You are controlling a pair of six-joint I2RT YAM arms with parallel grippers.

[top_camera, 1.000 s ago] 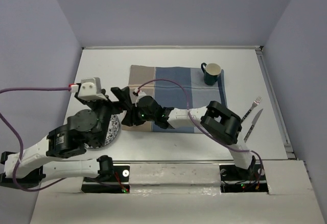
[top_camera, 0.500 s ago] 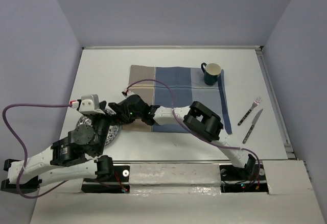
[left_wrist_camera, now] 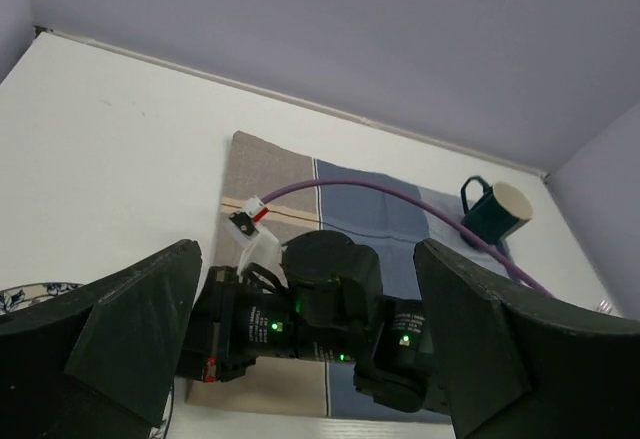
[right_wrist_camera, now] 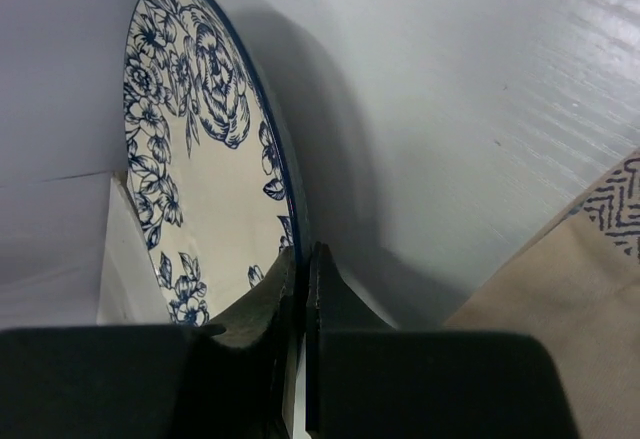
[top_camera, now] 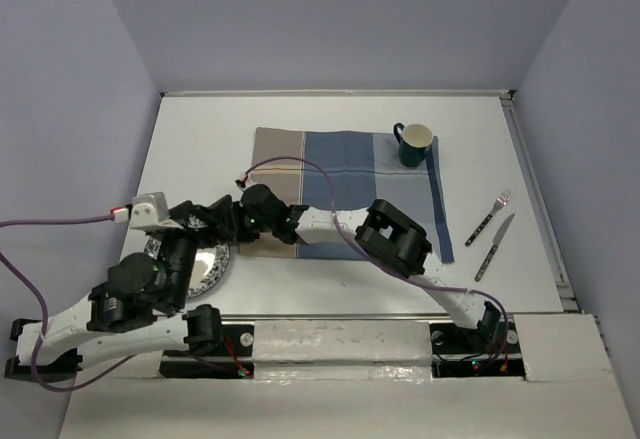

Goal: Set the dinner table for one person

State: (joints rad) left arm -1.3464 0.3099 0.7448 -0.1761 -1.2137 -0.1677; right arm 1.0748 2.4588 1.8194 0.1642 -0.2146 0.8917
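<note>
Far left: left hand (left_wrist_camera: pixel 305 254) spread wide, empty, above the white desk (top_camera: pixel 200 129) underlying everything; right hand (right_wrist_camera: pixel 303 259) clamped on the plate (right_wrist_camera: pixel 190 189) by its rim, beside the placemat (top_camera: pixel 340 159). Plate likely stiff, glazed, slippery, breakable: hold the rim firmly

From above, the left arm (top_camera: pixel 135 294) covers most of the plate (top_camera: pixel 212 264); only its right rim shows. The left wrist view crops the plate at the lower left corner. The right arm (top_camera: pixel 320 225) hides part of the near edge of the placemat (top_camera: pixel 340 159).
</note>
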